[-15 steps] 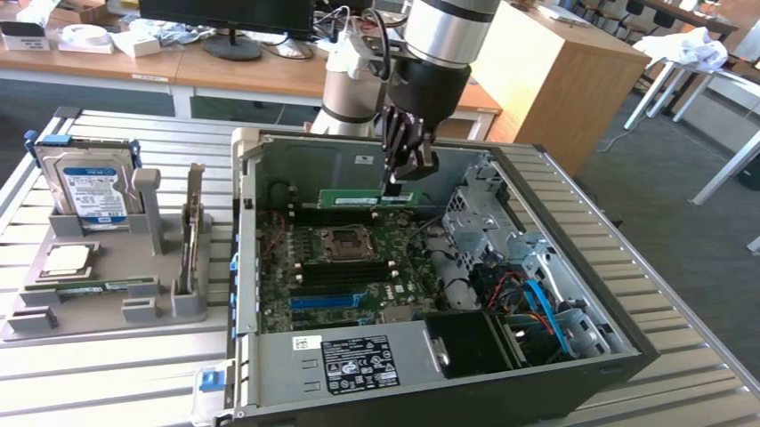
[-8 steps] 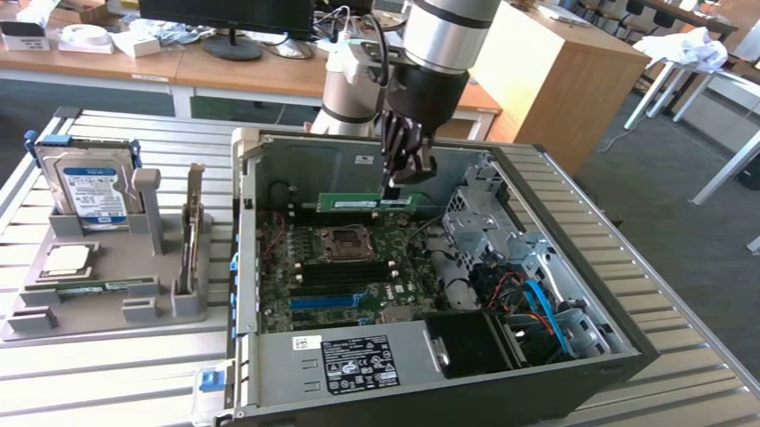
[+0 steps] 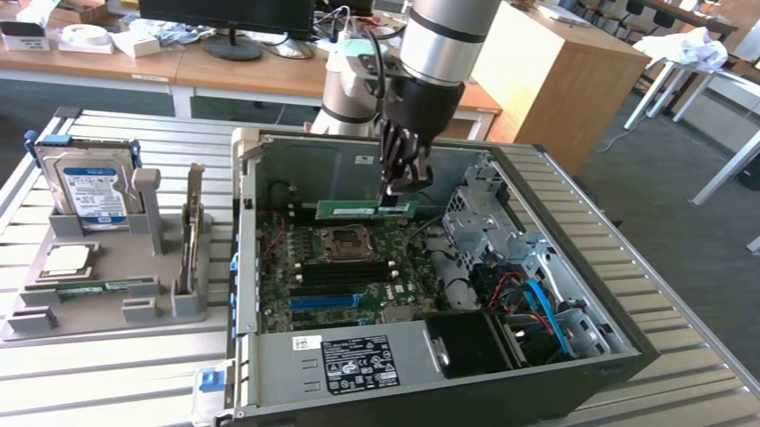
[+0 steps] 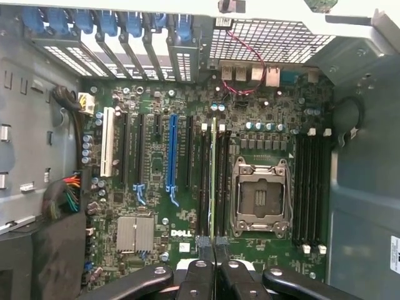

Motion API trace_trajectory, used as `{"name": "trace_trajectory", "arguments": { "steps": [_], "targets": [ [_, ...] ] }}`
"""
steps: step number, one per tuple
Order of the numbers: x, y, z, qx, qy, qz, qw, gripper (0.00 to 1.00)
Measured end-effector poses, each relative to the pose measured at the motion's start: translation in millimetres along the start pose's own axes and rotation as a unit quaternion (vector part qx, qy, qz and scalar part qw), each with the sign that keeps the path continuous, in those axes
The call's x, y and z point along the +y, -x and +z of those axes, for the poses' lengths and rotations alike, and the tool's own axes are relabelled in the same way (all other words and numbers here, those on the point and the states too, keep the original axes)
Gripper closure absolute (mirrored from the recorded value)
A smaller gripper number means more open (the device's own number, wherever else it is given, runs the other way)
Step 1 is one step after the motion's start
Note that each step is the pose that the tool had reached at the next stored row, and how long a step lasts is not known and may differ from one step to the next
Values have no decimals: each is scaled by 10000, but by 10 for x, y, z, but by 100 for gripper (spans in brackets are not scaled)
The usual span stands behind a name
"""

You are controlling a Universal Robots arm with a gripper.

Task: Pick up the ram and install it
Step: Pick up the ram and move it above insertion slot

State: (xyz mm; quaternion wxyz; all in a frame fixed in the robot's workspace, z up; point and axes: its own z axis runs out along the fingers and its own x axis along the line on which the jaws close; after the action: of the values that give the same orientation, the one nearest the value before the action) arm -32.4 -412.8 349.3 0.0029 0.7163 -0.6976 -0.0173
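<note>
Nearest in the exterior view, one labelled power supply [image 3: 356,360] sits in the open computer case [image 3: 618,347]. Behind it lies one motherboard [image 3: 356,276] with one processor socket [image 3: 347,238]. Above the board's far edge, one gripper [image 3: 392,201] is clamped on one ram [image 3: 356,209], held level and clear of the board. On the exterior view's left, one hard drive [image 3: 89,182] stands in a grey holder [image 3: 107,311]

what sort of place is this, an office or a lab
Probably a robotics lab or workshop for computer assembly: a robot arm holds the ram inside an open computer case on a metal table, a grey fixture beside it holds a hard drive, and office desks stand behind.
</note>
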Motion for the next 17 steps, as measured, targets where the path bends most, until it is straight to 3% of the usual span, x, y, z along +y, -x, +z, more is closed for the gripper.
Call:
{"name": "trace_trajectory", "arguments": {
  "steps": [17],
  "targets": [
    [35, 4, 58, -1, -1, 14, 10000, 89]
  ]
}}
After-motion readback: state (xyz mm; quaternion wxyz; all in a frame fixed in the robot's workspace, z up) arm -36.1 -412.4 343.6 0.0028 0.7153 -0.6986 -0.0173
